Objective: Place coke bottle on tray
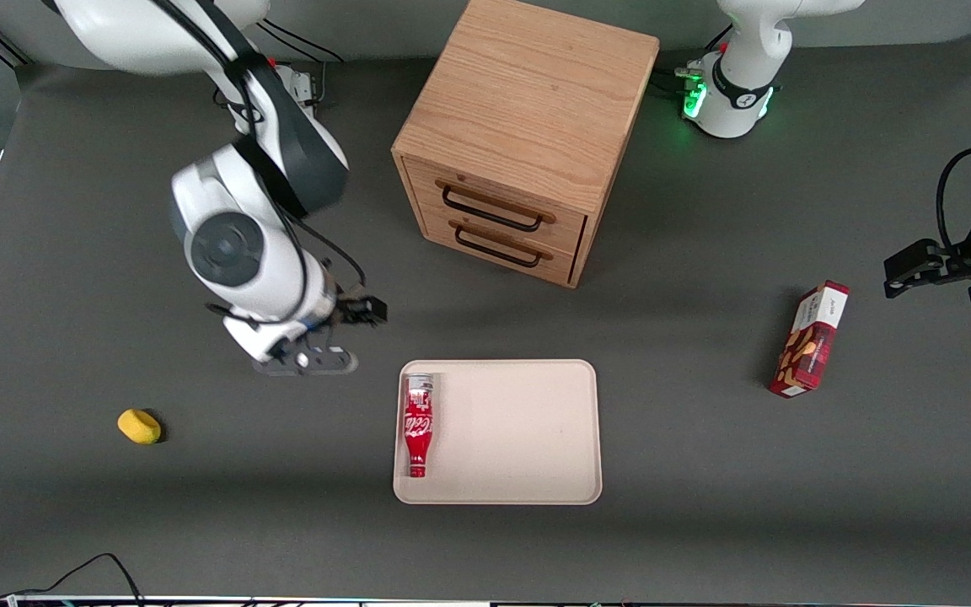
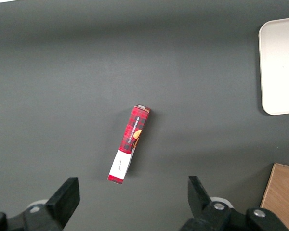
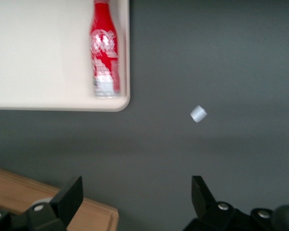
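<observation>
Even, diffuse overhead lighting; soft shadows beside cabinet and snack box. Green glow at parked arm's base. Slight motion blur on coke bottle; gripper above mat, fingers apart.

Red coke bottle with white script, cream tray, black-fingered claw

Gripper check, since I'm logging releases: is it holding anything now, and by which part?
Nothing. The gripper is open above bare table, apart from a small white piece on it and the coke bottle lying on the tray.
</observation>
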Motion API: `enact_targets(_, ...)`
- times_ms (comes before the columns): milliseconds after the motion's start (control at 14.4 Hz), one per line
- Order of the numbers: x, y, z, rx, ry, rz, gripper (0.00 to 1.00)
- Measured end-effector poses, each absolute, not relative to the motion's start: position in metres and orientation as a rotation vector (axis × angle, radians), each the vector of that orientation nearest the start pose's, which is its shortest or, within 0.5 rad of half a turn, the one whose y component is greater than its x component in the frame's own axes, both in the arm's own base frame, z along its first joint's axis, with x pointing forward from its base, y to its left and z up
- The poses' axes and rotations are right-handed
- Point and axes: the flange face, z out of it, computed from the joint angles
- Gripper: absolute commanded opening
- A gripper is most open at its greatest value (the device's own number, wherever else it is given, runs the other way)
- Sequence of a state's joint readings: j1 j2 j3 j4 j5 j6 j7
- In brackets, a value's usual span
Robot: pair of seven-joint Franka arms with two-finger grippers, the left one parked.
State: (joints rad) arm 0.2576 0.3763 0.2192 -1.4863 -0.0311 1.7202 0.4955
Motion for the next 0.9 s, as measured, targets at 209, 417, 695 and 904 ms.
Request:
enact_targets(209,0.56,0.244,0.509,-3.171,0.078,0.277,1.0)
enact_targets(417,0.539,0.205,0.548,-3.175,0.009,0.306,1.0)
enact_targets(695,0.52,0.117,0.584,-3.156,-0.071,0.277,1.0)
enact_targets(904,0.504,0.055,0.602,-3.127,-0.093,0.236,1.0)
